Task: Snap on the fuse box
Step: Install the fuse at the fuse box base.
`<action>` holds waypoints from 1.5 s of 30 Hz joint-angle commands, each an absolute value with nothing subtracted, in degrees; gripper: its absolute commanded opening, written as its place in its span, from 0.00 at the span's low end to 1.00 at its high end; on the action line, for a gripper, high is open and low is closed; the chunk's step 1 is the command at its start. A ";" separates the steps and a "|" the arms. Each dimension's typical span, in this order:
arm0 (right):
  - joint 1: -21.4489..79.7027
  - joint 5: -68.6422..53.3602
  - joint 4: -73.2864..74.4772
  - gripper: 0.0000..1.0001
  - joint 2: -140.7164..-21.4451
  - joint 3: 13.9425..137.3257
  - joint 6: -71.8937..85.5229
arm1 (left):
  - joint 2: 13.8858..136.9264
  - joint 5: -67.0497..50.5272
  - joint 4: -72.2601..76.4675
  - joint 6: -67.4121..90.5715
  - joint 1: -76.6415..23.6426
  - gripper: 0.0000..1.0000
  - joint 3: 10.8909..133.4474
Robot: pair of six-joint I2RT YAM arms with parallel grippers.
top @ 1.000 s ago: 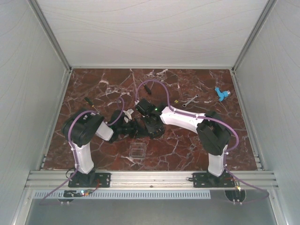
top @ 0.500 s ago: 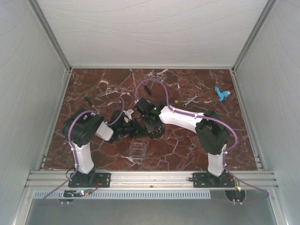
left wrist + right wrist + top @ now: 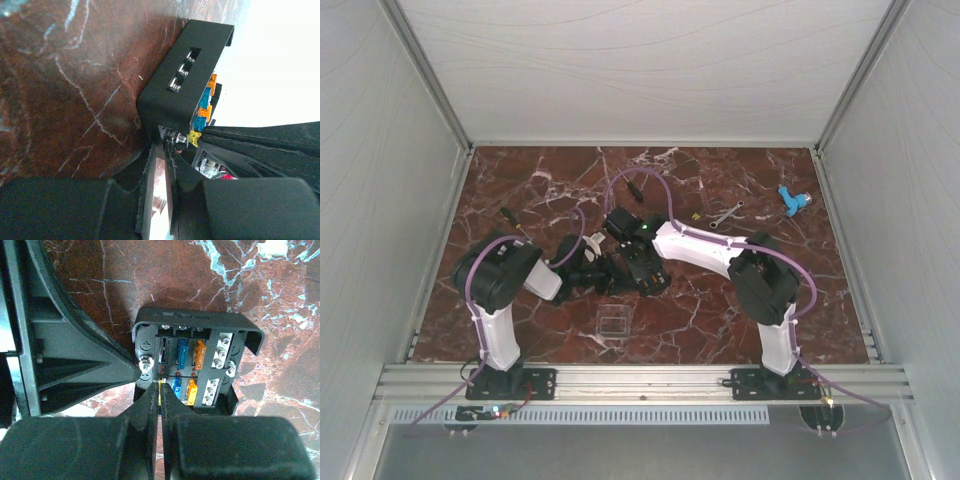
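The fuse box point(image 3: 192, 362) is a black square box lying open-faced on the marble, with blue and orange fuses and screw terminals showing. In the left wrist view the fuse box point(image 3: 175, 92) appears side-on. My left gripper point(image 3: 162, 145) is pinched on the box's lower corner edge, with only a thin gap between its fingers. One left finger point(image 3: 75, 365) touches the box's left corner. My right gripper point(image 3: 160, 385) is shut on a small yellow fuse point(image 3: 159, 390) at the box's near row. In the top view both grippers point(image 3: 620, 268) meet mid-table and partly hide the box.
A clear square lid point(image 3: 612, 322) lies on the marble just in front of the grippers. A black screwdriver point(image 3: 513, 221) lies at the left. A wrench point(image 3: 725, 213) and a blue part point(image 3: 792, 200) lie at the back right. Grey walls enclose the table.
My right arm has shifted a little to the left, carrying its gripper slightly left and back at the box. The left arm and the clear lid have not moved.
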State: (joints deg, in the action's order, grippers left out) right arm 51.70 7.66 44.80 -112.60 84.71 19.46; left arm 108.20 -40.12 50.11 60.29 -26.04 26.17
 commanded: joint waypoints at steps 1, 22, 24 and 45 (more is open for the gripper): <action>51.80 6.52 47.70 0.00 -119.26 83.26 20.03 | 108.34 -39.02 49.58 59.85 -26.81 0.11 26.54; 53.22 3.79 43.30 0.00 -123.89 81.40 18.71 | 107.69 -38.47 49.15 59.59 -26.88 0.11 26.38; 53.32 4.44 42.75 0.00 -119.84 81.06 18.99 | 107.70 -38.49 49.18 59.56 -26.89 0.11 26.37; 53.44 9.53 43.43 0.05 -107.37 81.97 20.48 | 107.15 -38.23 48.69 59.24 -27.06 0.11 26.46</action>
